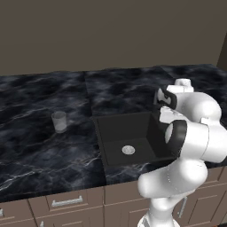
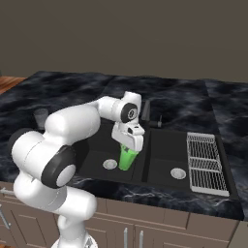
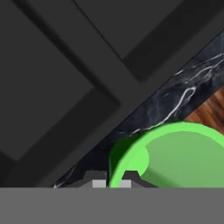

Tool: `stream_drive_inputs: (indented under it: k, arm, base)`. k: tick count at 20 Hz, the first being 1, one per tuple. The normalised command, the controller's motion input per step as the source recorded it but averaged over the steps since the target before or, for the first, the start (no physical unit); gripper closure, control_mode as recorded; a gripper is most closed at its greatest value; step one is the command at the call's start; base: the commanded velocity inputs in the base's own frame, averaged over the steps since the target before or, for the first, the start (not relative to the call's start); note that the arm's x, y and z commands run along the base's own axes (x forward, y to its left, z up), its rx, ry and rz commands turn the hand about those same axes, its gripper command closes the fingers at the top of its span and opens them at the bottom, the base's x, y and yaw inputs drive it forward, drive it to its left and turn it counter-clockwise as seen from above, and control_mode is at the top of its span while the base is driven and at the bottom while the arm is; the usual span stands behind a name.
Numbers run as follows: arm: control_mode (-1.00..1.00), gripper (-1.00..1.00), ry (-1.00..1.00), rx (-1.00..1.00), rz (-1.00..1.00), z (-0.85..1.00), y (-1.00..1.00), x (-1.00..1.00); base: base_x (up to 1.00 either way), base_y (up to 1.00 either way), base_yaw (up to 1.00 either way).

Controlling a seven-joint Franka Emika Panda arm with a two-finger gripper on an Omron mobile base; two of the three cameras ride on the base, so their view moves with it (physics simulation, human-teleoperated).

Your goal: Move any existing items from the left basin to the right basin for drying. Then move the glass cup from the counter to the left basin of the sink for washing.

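Claw closure on the rim of the green item was seen at the bottom of the hand view, where one dark fingertip sat outside the wall and the other inside it, so the piece was judged to be held by its rim. In the right base view, at centre frame, the item hung under the hand, lifted above the floor of the left basin and just left of the divider.

For the step in hand, judged to be the carry into the right basin, enough height would be needed for the item's lower end to pass the divider. The grip would best be kept shut until the piece was low over that basin's floor, near its drain, since a thin rim pinch could let it swing or slip. A release from height would risk a bounce or a roll.

The item was seen as bright green, hollow and cup-like, open at the top with a thick rounded rim, tapering downward. The glass cup, clear and greyish, stood upright on the worktop at the left of the left base view, well apart from the sink.
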Motion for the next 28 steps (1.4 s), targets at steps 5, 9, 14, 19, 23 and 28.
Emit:
stream_drive_inputs:
  k: [5, 9, 14, 19, 23, 28]
  arm:
    - [-1.00, 1.00, 0.00, 0.00, -0.01, 0.02, -0.42, -0.06]
    - [-1.00, 1.00, 0.00, 0.00, 0.00, 0.00, -0.44, 0.00]
    - [-1.00, 1.00, 0.00, 0.00, 0.00, 0.00, -0.46, 0.00]
    - [-1.00, 1.00, -0.05, 0.00, 0.00, -0.01, -0.39, 0.00]
    - [-1.00, 1.00, -0.12, 0.00, 0.00, -0.02, -0.30, 0.00]
    - [-1.00, 1.00, -0.08, 0.00, 0.00, -0.06, -0.26, 0.00]
  base:
    - [0.00, 0.00, 0.00]
    - [0.00, 0.00, 0.00]
    - [0.00, 0.00, 0.00]
    - [0.00, 0.00, 0.00]
    - [0.00, 0.00, 0.00]
    - [0.00, 0.00, 0.00]
